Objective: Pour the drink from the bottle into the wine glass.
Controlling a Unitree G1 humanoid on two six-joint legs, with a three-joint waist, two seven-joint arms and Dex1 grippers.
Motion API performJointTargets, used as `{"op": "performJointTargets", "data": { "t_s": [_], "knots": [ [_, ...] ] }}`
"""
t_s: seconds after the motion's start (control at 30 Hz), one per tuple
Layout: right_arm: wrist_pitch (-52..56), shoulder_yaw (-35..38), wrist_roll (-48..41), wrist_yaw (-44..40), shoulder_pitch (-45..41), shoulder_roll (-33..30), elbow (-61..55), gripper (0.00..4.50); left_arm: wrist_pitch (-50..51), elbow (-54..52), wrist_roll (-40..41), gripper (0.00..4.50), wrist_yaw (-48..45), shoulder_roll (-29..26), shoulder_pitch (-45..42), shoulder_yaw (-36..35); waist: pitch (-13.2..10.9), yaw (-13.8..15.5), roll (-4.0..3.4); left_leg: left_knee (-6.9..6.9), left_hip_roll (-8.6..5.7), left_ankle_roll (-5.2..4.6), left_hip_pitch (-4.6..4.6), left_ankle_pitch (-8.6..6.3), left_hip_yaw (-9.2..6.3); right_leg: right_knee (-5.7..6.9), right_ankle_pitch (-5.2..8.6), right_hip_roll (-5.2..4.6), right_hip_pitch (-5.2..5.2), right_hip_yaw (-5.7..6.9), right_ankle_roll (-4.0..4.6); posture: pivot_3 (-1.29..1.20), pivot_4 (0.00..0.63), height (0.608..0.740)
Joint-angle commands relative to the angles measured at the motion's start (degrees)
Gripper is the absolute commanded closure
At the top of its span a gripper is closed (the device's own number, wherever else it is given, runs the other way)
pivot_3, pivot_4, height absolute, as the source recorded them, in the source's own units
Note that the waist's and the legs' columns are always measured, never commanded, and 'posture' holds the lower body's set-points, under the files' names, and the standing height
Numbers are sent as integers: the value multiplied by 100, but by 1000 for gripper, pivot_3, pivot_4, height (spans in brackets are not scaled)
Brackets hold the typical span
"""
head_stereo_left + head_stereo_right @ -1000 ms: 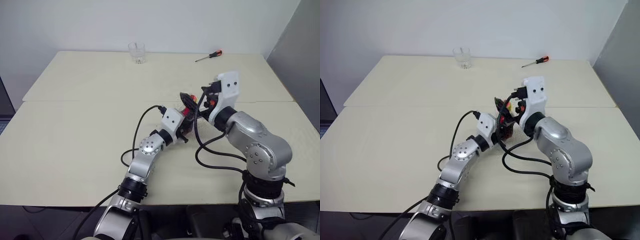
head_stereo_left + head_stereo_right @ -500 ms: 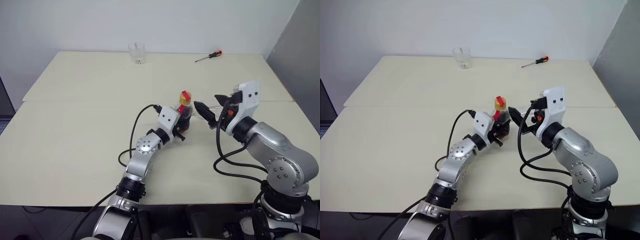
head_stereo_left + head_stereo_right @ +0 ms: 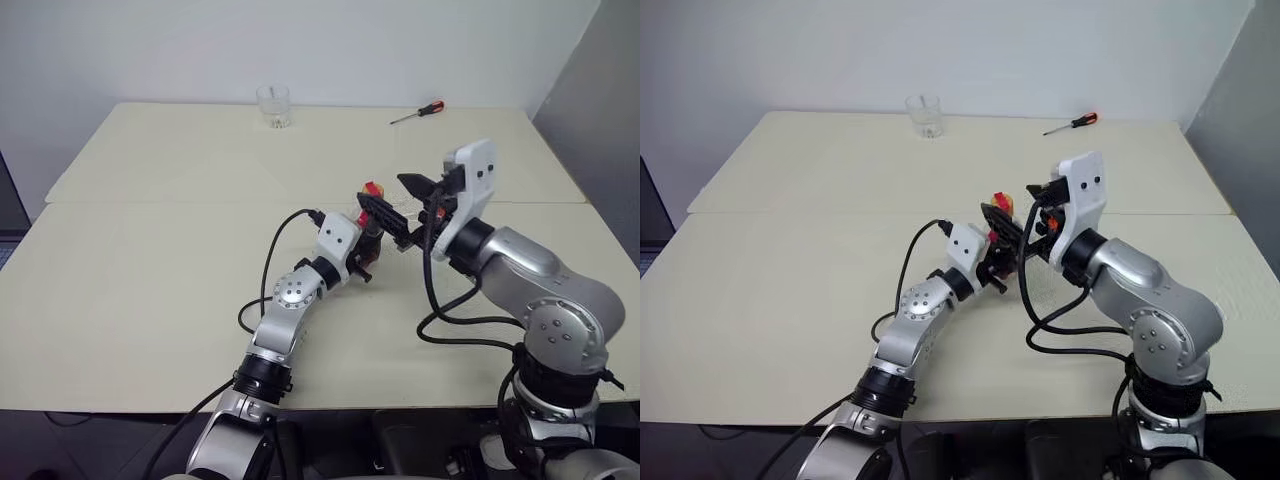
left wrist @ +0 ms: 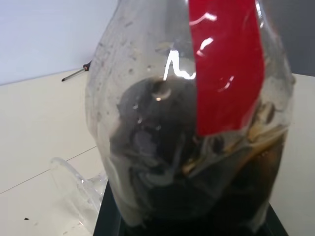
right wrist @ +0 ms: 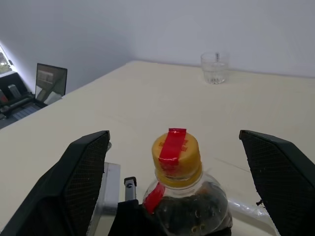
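The left end effector [image 3: 368, 243] is clamping the upright bottle [image 5: 186, 196], whose yellow cap [image 5: 176, 152] is standing centred between the wide-open right end effector [image 5: 179, 162] fingers.

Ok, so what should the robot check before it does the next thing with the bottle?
1. Left hand shut tight on the bottle: ok.
2. Drink inside the bottle: ok, dark liquid fills its lower part.
3. Yellow cap off for pouring: not ok, it is on, with red tape over it.
4. Right hand open, one finger on each side of the cap: ok.
5. Wine glass standing upright, ready to fill: cannot tell; a clear part of it sits beside the bottle.
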State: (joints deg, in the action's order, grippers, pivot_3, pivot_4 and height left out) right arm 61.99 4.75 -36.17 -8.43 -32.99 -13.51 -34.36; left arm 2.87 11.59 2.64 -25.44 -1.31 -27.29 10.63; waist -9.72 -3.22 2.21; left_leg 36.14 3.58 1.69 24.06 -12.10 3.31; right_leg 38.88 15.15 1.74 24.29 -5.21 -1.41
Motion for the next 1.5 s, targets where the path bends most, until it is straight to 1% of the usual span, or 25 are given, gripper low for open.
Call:
{"op": "performJointTargets", "data": {
  "t_s": [0.03, 0.33, 0.43, 0.57, 0.73, 1.13, 1.5],
  "knots": [
    [-264, -150, 151, 71, -142, 64, -31, 0, -199, -331, 56, 3627, 46, 38, -22, -25, 0, 3, 0, 0, 0, 0, 0, 0, 0, 0, 0, 0, 0, 0, 0, 0, 150, 740],
    [-609, -534, 510, 88, -556, 290, 478, 0, -198, -312, 58, 3627, 60, 58, -39, -15, 0, -1, 0, 0, 1, 0, -3, 0, -2, 4, 0, 1, 0, 2, 0, 0, 150, 740],
    [-877, -665, 795, 131, -709, 366, 875, 0, -206, -302, 56, 3627, 66, 62, -47, -11, 0, -2, 0, 0, 1, 0, -2, 0, 1, 3, 0, 0, 1, 1, 0, 0, 150, 740],
    [-1185, -761, 1159, 131, -822, 375, 1336, 0, -204, -306, 54, 3627, 88, 56, -46, -15, 0, 2, 0, 0, 2, 0, -2, 0, 3, 2, 0, 1, 2, 2, 0, 0, 150, 740],
    [-1431, -739, 1382, 107, -901, 436, 1688, 0, -204, -319, 53, 3627, 115, 44, -42, -14, 0, 1, 0, -1, 2, 0, -2, 0, 3, 2, 0, 0, 2, 1, 1, 0, 150, 740],
    [-1320, -482, 1395, 105, -772, 383, 1512, 0, -210, -339, 55, 3628, 119, 20, -19, -20, 0, 2, 0, -1, 2, 0, -1, 0, 2, 2, 0, 0, 2, 1, 1, 0, 150, 740],
    [-881, -276, 1078, -64, -492, 110, 820, 0, -214, -307, 69, 3628, 81, 29, -49, -1, 0, 7, 0, -1, 2, 0, -1, 0, 0, 4, 0, 0, 2, 0, 0, 0, 150, 740]
  ]
}}
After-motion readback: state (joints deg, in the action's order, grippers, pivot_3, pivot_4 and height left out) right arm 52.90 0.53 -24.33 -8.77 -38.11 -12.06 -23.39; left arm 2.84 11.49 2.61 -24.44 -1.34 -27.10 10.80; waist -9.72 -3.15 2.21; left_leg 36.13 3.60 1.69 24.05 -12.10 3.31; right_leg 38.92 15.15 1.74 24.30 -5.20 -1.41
